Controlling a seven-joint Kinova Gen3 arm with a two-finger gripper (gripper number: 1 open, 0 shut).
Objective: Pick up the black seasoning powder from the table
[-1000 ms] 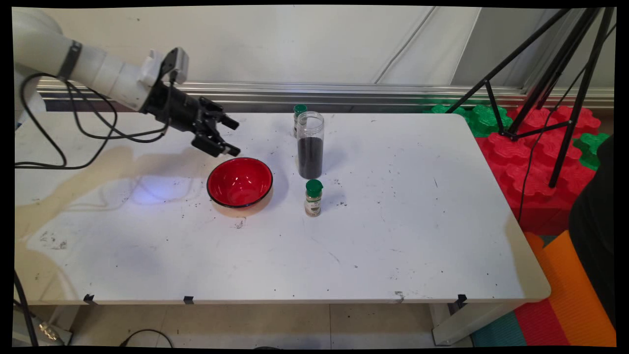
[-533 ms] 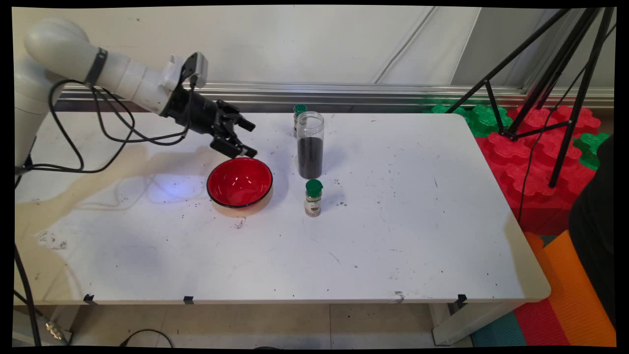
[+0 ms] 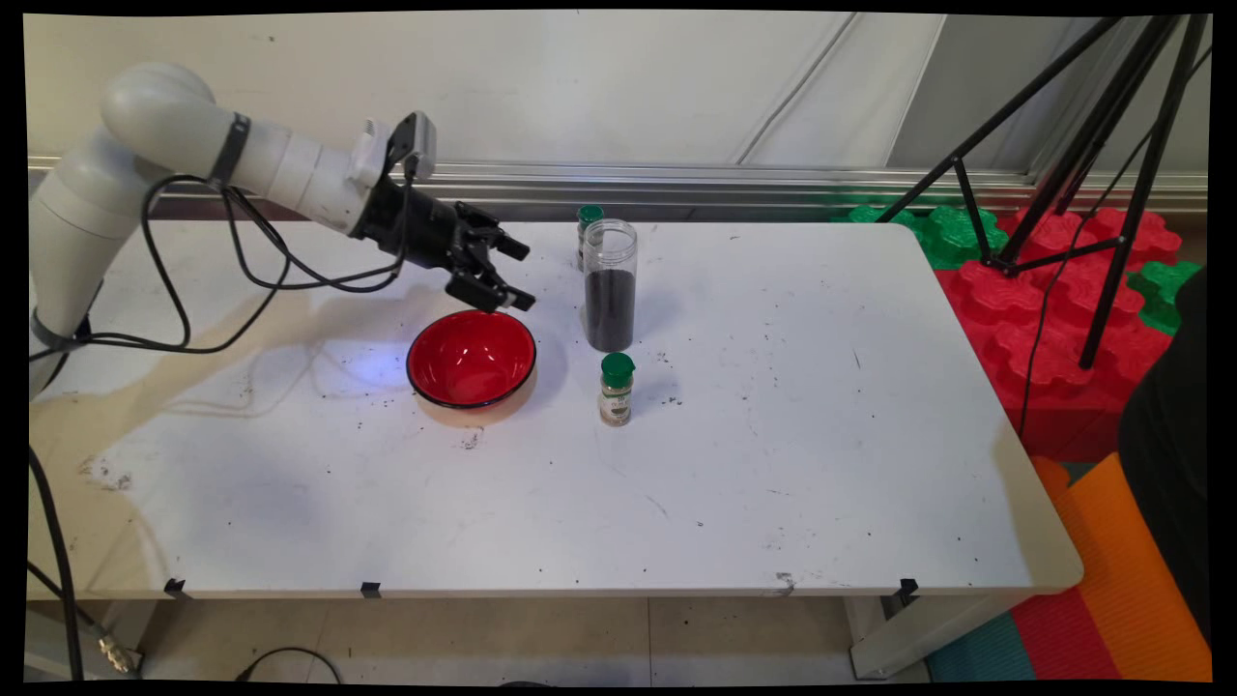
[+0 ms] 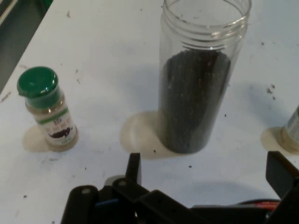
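The black gripper [image 3: 520, 274] hangs in the air in the upper left part of the main view, just above the back rim of a red bowl [image 3: 472, 360]. Its two fingers [image 3: 512, 248] are spread apart and nothing is between them. It points to the right, at a tall clear jar [image 3: 610, 285]. In the hand view the gripper [image 4: 205, 179] sits at the bottom, and the jar [image 4: 198, 79] stands right in front of it, in the top middle.

The jar has no lid. It is more than half full of something dark, like tiny black grains. It stands upright on the white table [image 3: 773, 435].

A small spice bottle with a green cap [image 3: 616, 390] stands just below the jar in the main view, near the bowl's right side but not touching it. In the hand view only its edge [image 4: 292, 130] shows at the far right. Another small bottle with a green cap [image 3: 587, 227] stands just behind the jar, partly hidden by it. In the hand view this bottle [image 4: 46, 109] is at the left. It has a green and white label with a dark picture, but the words are too small to read.

The bowl is red inside with a dark rim, and it looks empty.
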